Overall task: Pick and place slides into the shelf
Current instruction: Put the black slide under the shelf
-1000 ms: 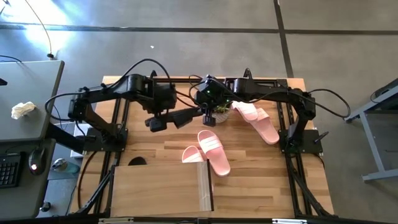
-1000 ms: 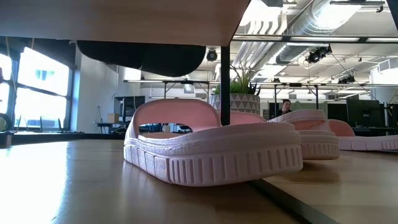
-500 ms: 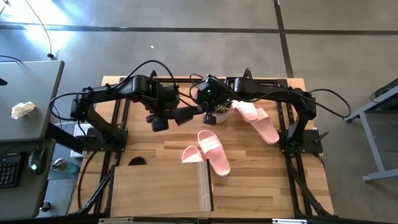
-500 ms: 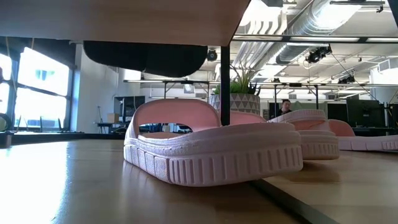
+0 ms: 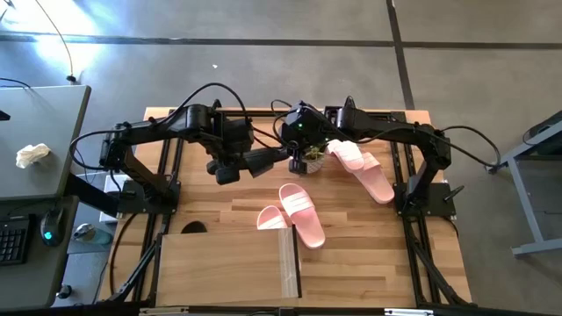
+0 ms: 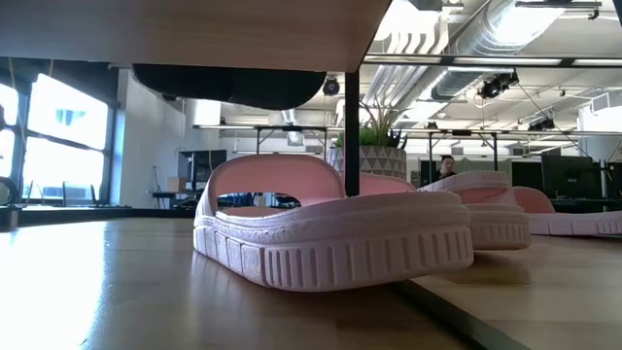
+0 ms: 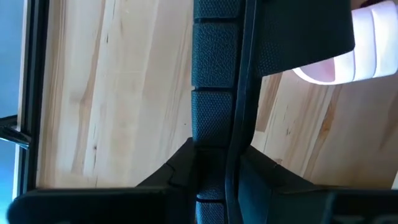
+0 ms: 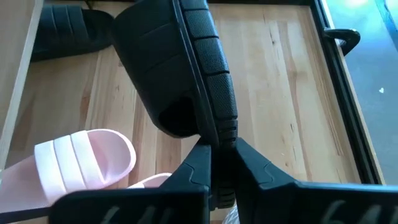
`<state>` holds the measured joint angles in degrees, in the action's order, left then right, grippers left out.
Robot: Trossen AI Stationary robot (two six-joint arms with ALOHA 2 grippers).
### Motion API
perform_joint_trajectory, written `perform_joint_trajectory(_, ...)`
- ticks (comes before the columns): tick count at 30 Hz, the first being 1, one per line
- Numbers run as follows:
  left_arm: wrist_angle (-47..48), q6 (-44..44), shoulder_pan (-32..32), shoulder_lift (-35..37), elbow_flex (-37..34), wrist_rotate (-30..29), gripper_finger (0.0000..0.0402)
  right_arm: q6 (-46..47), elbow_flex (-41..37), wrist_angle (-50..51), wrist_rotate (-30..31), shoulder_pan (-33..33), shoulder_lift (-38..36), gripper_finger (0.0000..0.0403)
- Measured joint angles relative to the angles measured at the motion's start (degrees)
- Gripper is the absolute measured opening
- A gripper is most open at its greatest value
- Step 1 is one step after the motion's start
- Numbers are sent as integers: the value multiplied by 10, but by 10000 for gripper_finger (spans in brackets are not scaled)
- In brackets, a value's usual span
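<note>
A black slide (image 5: 263,162) hangs in the air over the table's far middle, stretched between my two grippers. My left gripper (image 5: 235,168) is shut on its left end, and my right gripper (image 5: 291,160) is shut on its right end. The low view shows this slide (image 6: 228,86) well above the tabletop. A second black slide (image 8: 68,28) lies partly under the shelf (image 5: 228,268). Two pink slides (image 5: 301,213) lie sole-down just beyond the shelf, and two more (image 5: 364,171) lie at the far right. My left gripper pinches the black slide's ribbed sole edge (image 7: 214,106) between its two fingers at the slide's left end. The fingers come from above, pointing steeply down. The slide is clear of the table. My right gripper pinches the same slide's ribbed sole edge (image 8: 219,121) between its two fingers at the right end. It comes slanting down from the table's far right. The slide reaches away from the fingers, lifted clear.
A small potted plant (image 5: 312,158) stands right beside my right gripper. The nearest pink slide (image 6: 330,228) lies at the shelf's open front. Bare tabletop (image 5: 202,197) lies left of the pink slides. A person shows in the room behind the table.
My left gripper has shut on the black slide's left end without shifting its place. The slide stays in the air between both grippers, its underside a little higher and flatter in the low view.
</note>
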<state>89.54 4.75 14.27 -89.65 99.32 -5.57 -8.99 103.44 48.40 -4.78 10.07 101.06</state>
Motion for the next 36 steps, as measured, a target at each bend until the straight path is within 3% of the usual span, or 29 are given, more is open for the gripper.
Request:
perform_joint_trajectory(11, 19, 32, 0, 40, -2, 10, 58, -33, 1, 1, 2, 3, -56, 82)
perform_joint_trajectory(17, -51, 76, 1, 100, -1, 34, 58, -23, 1, -2, 2, 16, -109, 110)
perform_joint_trajectory(21, -104, 94, 0, 140, -1, 39, 58, 8, 1, -21, -71, 36, -143, 120)
perform_joint_trajectory(25, -155, 101, 0, 173, -1, 26, 57, 39, -14, -113, -250, 63, -167, 125)
perform_joint_trajectory(31, -218, 103, 0, 208, -1, -23, 55, 81, -101, -184, -220, 93, -215, 126)
perform_joint_trajectory(36, -333, 97, 0, 236, -33, -25, 55, 190, -277, -517, -243, 93, -254, 126)
